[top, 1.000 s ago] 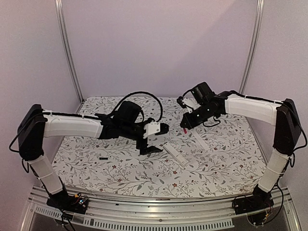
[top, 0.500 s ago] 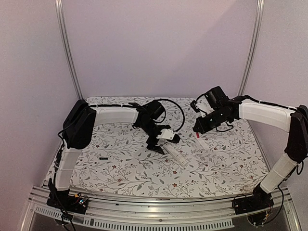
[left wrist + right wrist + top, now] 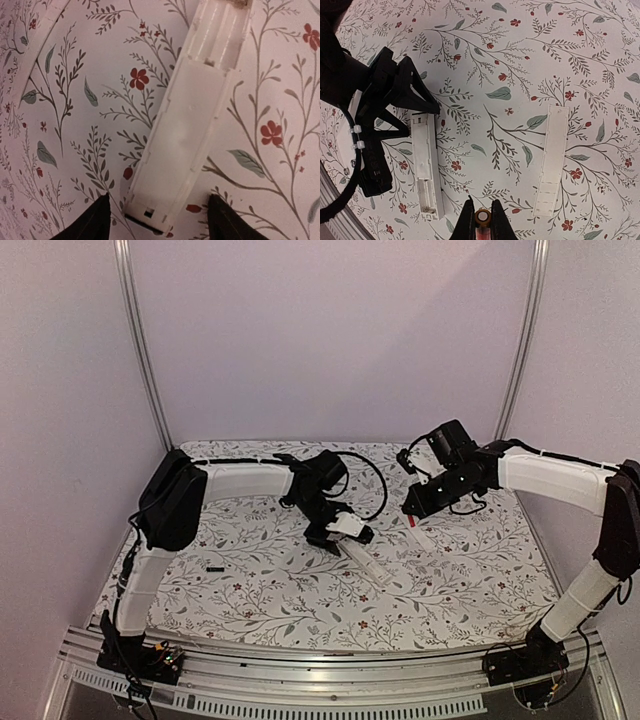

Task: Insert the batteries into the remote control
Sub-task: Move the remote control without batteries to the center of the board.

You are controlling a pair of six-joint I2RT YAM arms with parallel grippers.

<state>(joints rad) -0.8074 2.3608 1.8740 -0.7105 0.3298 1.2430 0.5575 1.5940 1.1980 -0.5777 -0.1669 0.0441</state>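
Left wrist view: shows the left gripper [image 3: 160, 220] straddling one end of the remote control [image 3: 185, 130], fingers set wide, one on each side and neither quite touching the plastic; reads as a bracing hold being prepared, meant to stop the remote sliding when a cell is pressed in; finds the remote flat on the floral cloth [image 3: 75, 125], back uppermost, with the open battery bay at the end away from those fingers; sees no red in the part of the bay that is visible, the rest being cut off by the frame edge.

Right wrist view: has the right gripper [image 3: 481, 220] pinched narrow on a battery [image 3: 481, 217], red body between the pads, round end towards the lens; hangs raised off the cloth, near the remote on the side away from the left arm; probably kept aloft until the remote is steadied; cannot tell polarity.

Same view, farther out on that side of the remote: cover strip [image 3: 551, 160], flat, roughly parallel to the remote and well apart from it; presumably parked clear so the bay stays reachable.

Top external view: places a small dark item [image 3: 214, 569] well apart from the remote on the left arm's side; too small to identify.

Judged early in the loading: no cell seated yet.
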